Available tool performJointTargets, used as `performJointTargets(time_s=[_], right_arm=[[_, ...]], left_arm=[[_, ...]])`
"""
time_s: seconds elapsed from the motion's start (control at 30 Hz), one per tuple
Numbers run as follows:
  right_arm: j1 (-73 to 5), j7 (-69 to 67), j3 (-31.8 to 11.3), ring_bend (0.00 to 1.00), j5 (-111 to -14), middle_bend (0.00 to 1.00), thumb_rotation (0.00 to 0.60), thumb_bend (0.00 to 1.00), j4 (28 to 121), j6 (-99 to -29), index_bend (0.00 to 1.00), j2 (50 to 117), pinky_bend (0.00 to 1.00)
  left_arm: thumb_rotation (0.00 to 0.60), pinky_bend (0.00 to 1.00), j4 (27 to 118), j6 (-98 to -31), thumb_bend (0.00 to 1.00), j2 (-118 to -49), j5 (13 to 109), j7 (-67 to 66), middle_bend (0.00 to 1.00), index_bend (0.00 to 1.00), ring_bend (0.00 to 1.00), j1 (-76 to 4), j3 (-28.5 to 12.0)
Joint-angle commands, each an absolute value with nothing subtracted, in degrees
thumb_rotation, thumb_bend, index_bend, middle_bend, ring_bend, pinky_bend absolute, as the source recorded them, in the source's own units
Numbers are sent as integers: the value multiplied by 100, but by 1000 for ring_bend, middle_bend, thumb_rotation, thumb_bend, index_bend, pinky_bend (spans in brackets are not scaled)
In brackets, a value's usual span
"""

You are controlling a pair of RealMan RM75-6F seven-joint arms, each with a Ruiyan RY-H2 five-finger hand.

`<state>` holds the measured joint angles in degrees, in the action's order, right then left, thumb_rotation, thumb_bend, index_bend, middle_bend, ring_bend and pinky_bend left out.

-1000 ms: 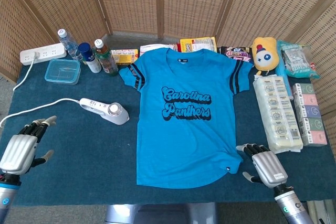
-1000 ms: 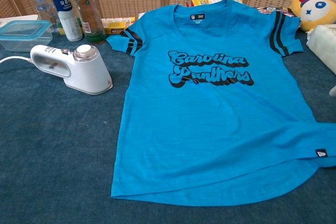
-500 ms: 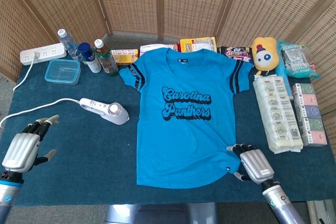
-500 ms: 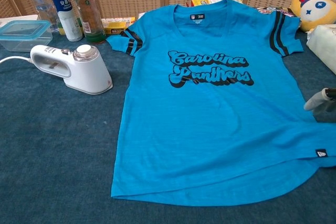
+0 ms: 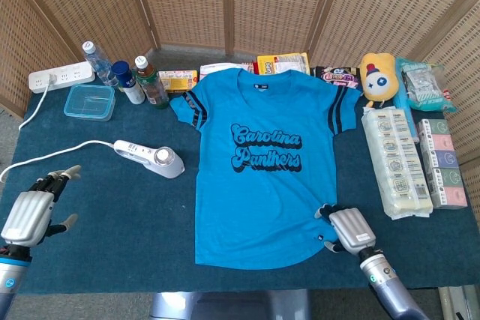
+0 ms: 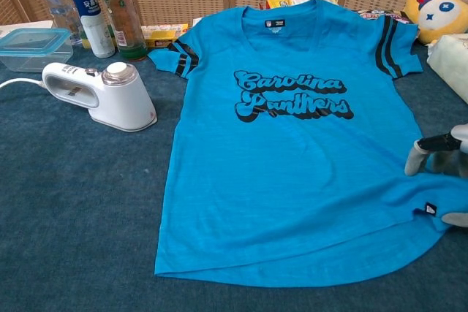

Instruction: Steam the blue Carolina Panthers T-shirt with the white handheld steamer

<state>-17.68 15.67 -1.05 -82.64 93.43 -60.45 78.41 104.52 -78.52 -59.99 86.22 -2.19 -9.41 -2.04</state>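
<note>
1. Shirt (image 5: 259, 170) lies flat, front up, at the middle of the surface (image 5: 112, 222), collar at the far side, hem toward me.
2. It's bright blue with "Carolina Panthers" in dark script across the chest, dark double stripes on both sleeves, a small tag inside the collar and a small dark label at the hem corner on my right.
3. Mostly smooth; chest view shows the right hem corner bunched and raised off the surface.
4. My right hand (image 5: 346, 230) sits on that hem corner, fingers on the fabric; in chest view a fingertip (image 6: 415, 158) presses the cloth above the label, thumb below it. I can't tell if it's actually pinching the fabric or just resting on it.
5. My left hand (image 5: 34, 211) is at the near left, off the shirt, fingers loosely spread, holding nothing.
6. Steamer (image 5: 150, 157) is white, lies on the surface just left of the shirt, not touching it, its cord (image 5: 45, 157) running off left. It's well apart from both hands.
7. Far left: power strip (image 5: 61, 77), clear container (image 5: 90, 102), bottles (image 5: 124, 76).
8. Far edge and right side: snack packs (image 5: 397, 162), yellow plush (image 5: 377, 76).
</note>
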Motion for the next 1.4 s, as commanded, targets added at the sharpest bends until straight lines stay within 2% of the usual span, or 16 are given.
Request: performJointTargets(time_s=[0.03, 0.4, 0.6, 0.87, 1.4], right_arm=[[-1809, 1723, -107, 397, -8162, 369, 600, 245, 9256, -6008, 383, 7927, 497], [-1913, 1878, -119, 551, -7976, 504, 600, 292, 9233, -5967, 552, 7997, 693], [-2013, 1863, -163, 614, -7974, 574, 600, 328, 9164, -5956, 623, 8075, 768], [-2149, 1870, -206, 656, -7867, 615, 600, 345, 9120, -5837, 656, 8119, 809], [-2323, 1770, -256, 711, -7677, 648, 600, 359, 9150, -5738, 683, 8070, 842]], left_arm=[[600, 242, 10424, -7863, 227, -6001, 8604, -184, 266, 85, 172, -934, -201], [600, 242, 10383, -7876, 227, -6028, 8628, -131, 266, 86, 172, -936, -168], [600, 242, 10380, -7889, 226, -5986, 8592, -155, 266, 86, 172, -938, -180], [600, 242, 10394, -7749, 226, -5968, 8556, -304, 266, 85, 172, -1037, -195], [600, 240, 10070, -7011, 227, -5965, 7973, -701, 267, 85, 147, -1658, -590]])
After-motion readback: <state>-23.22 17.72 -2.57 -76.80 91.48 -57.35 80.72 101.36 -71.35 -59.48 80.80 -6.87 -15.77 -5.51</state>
